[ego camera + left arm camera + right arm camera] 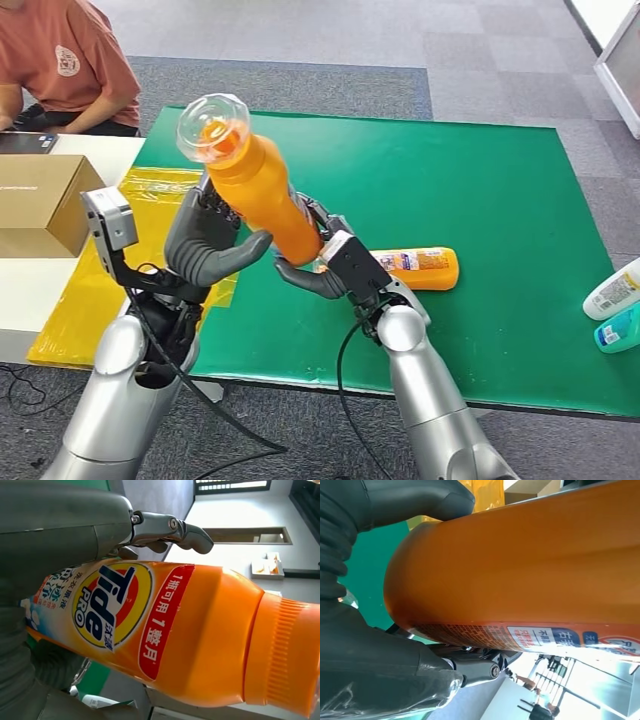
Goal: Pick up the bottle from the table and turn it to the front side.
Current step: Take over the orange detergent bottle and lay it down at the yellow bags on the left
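Fingers [198, 215] of the left hand [207, 245] are spread open at the orange bottle's [260, 190] middle, thumb underneath, while the right hand [321, 265] clamps its base. The bottle is lifted clear of the green tabletop [490, 200], tilted, clear cap pointing up and away (a second orange bottle [419, 268] lies flat just beyond). The Tide label faces the left wrist, so the turn looks underway; best roll it slowly, one hand gripping while the other resets.

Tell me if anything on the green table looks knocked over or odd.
A second orange detergent bottle lies on its side on the green mat, behind the right hand. No spill shows.
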`<state>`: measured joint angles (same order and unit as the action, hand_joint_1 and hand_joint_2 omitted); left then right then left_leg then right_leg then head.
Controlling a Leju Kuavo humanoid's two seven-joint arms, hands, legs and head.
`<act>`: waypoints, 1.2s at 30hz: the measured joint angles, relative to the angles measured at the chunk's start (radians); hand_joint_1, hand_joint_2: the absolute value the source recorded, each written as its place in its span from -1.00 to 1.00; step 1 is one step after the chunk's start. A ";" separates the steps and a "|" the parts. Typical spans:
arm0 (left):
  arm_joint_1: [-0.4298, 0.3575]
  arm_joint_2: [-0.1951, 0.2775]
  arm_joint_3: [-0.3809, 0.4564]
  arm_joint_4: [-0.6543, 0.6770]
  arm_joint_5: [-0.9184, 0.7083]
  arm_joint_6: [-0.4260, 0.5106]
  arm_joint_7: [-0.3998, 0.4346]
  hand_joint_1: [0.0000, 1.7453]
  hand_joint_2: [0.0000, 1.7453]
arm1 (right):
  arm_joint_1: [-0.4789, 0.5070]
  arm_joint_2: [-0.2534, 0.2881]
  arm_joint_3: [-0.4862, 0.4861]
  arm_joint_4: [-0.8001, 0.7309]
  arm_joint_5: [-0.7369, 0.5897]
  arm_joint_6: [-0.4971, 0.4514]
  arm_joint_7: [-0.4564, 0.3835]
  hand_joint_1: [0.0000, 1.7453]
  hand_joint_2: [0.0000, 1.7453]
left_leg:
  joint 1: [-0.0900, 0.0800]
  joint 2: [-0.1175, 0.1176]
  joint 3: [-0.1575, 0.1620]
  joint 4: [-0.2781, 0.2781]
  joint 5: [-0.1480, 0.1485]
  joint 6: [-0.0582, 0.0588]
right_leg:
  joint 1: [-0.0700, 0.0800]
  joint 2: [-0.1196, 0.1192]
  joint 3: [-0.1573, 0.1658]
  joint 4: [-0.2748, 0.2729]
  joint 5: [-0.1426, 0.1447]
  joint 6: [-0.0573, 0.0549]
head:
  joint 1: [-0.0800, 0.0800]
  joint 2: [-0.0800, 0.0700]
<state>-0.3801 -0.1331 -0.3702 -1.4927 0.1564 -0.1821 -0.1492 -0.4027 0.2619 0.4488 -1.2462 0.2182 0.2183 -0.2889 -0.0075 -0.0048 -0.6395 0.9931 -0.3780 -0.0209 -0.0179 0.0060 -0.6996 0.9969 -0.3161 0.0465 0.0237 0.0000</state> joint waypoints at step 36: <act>-0.031 -0.001 -0.014 0.000 -0.039 0.043 0.029 1.00 1.00 | 0.002 0.010 0.002 -0.007 0.046 -0.013 -0.009 1.00 1.00 | 0.000 0.000 0.000 0.000 0.000 0.000 | 0.000 0.000 0.000 0.000 0.000 0.000 | 0.000 0.000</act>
<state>-0.4115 -0.1339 -0.3845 -1.4927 0.1173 -0.1389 -0.1198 -0.4010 0.2720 0.4513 -1.2535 0.2644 0.2049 -0.2983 -0.0075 -0.0048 -0.6395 0.9931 -0.3779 -0.0209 -0.0179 0.0060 -0.6998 0.9969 -0.3161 0.0466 0.0237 0.0000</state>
